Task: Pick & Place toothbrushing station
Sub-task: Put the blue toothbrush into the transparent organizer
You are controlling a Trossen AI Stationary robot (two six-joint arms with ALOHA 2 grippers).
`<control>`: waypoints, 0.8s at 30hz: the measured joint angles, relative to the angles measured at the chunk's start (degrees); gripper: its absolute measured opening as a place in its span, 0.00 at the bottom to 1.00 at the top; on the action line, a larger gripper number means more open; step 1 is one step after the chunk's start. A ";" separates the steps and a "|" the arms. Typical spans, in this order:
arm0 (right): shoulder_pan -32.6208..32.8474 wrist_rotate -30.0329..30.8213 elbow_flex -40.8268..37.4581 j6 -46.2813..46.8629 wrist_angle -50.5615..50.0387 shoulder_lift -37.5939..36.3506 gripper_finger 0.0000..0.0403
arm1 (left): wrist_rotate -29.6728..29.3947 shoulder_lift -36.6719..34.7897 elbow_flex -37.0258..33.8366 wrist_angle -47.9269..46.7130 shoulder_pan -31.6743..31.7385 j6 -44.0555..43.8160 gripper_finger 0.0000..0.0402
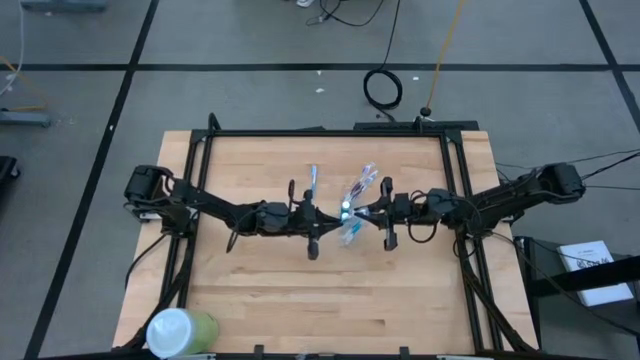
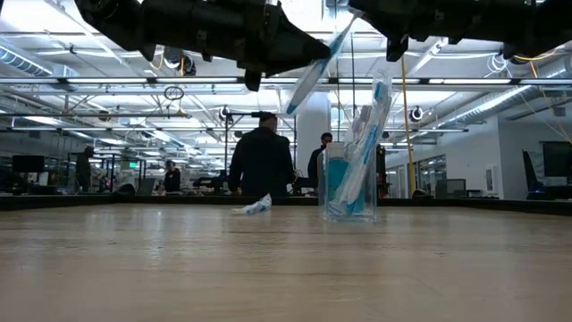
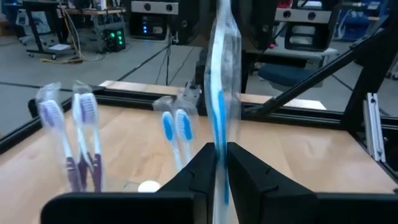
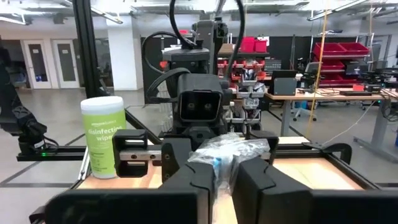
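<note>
Roughly at the worktop's [image 1: 250, 290] centre, the left claw [image 1: 313, 215] is clamped on a wrapped blue-and-white toothbrush [image 3: 221, 93] held in the air, not yet in the clear cup [image 2: 349, 183] just toward three o'clock of it. That cup already stands upright with several brushes inside, so I judge the station partly filled. Further toward three o'clock, the right claw [image 4: 224, 171] is pinched on crinkled clear packaging [image 4: 233, 151] beside the cup; one small wrapped item [image 2: 255, 207] lies loose on the worktop.

Smooth pale wood table [image 1: 260, 300], clear glossy plastic cup [image 2: 348, 183], shiny film-wrapped toothbrush [image 3: 221, 93], matt dark left tool [image 3: 220, 163]
</note>
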 joint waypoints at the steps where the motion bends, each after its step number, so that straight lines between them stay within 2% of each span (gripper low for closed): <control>1: -0.07 0.02 0.04 0.02 -0.96 -0.94 0.05 | -0.07 -0.52 0.00 -0.64 0.04 0.11 0.10; 3: -0.44 -0.03 1.20 0.00 -4.69 -2.72 0.05 | -0.55 -1.63 0.00 -2.18 0.04 0.11 0.10; 7: -1.06 -0.22 6.78 -0.15 -18.28 -6.07 0.04 | -2.23 -3.60 -0.01 -5.48 0.04 0.15 0.10; 11: -1.01 -0.24 12.97 0.09 -32.62 -5.90 0.04 | -3.83 -5.88 -0.04 -10.01 0.04 2.34 0.10; 14: -1.01 -0.23 15.49 0.78 -38.73 -4.98 0.05 | -5.07 -8.22 -0.04 -13.16 0.04 5.23 0.10; 24: -1.03 -0.09 15.85 1.60 -40.29 -0.02 0.05 | -7.20 -10.40 -0.04 -16.72 0.04 4.96 0.10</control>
